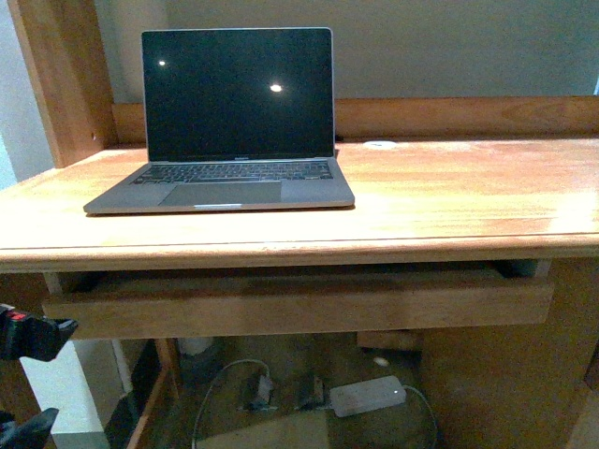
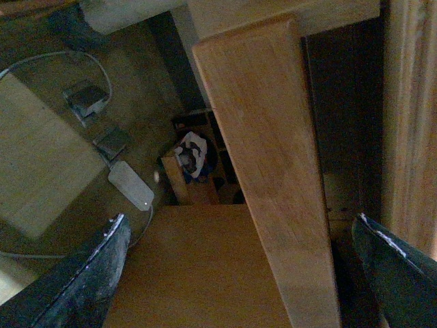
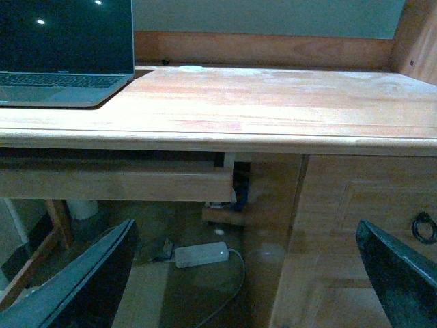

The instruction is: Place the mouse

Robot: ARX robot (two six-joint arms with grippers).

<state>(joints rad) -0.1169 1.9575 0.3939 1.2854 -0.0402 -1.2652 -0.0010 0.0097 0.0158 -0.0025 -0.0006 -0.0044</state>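
Note:
The mouse shows in none of the views. My left gripper (image 1: 42, 379) hangs low at the desk's left front corner, below the desktop (image 1: 449, 196). In the left wrist view it (image 2: 239, 220) is open, with wooden desk parts and the floor between its dark fingers (image 2: 89, 273). My right gripper (image 3: 246, 229) is open too and holds nothing. It faces the desk's front below the top (image 3: 273, 102), and the floor lies between its fingers (image 3: 399, 270).
An open grey laptop (image 1: 229, 131) with a dark screen stands on the desk's left half. A pull-out shelf (image 1: 299, 304) sits under the top. On the floor lie a white power adapter (image 1: 367, 395) and cables. A drawer front with a ring handle (image 3: 425, 227) is at the right.

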